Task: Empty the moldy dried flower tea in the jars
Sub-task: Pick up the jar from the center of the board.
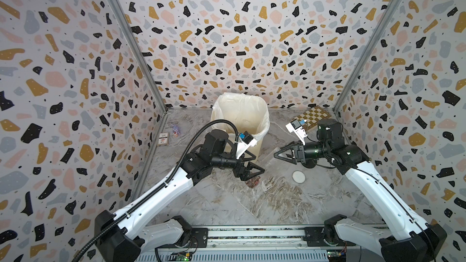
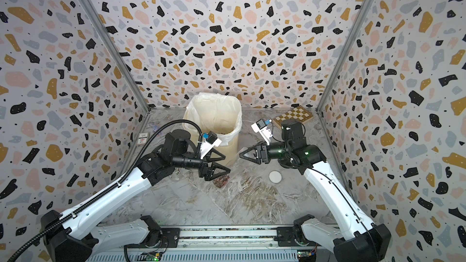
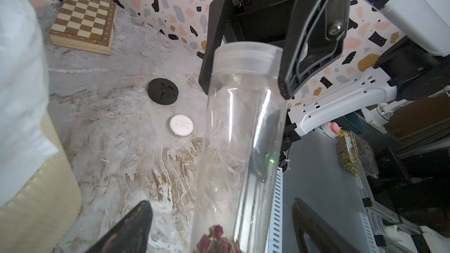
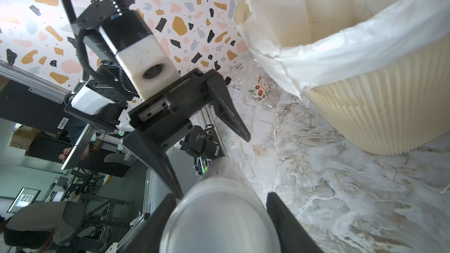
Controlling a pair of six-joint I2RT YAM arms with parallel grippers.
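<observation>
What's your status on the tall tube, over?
Right gripper shut on tall tube at its lid. Left gripper open astride base. Tea inside, lid on. Bin close by.

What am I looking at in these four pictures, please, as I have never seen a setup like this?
This is a robot with two arms working over a marble-patterned table. Two pictures look down from overhead at the whole scene. The other two come from a camera on each wrist. Each arm ends in an end effector, which is a two-fingered clamp. The right end effector is shut on the lidded end of a clear tube, which has dried flower tea at its other end. The left end effector stands open on either side of that end, without gripping it. Also on the table are a cream ribbed bin lined with a white bag, a chessboard, a white lid and a black lid.
</observation>
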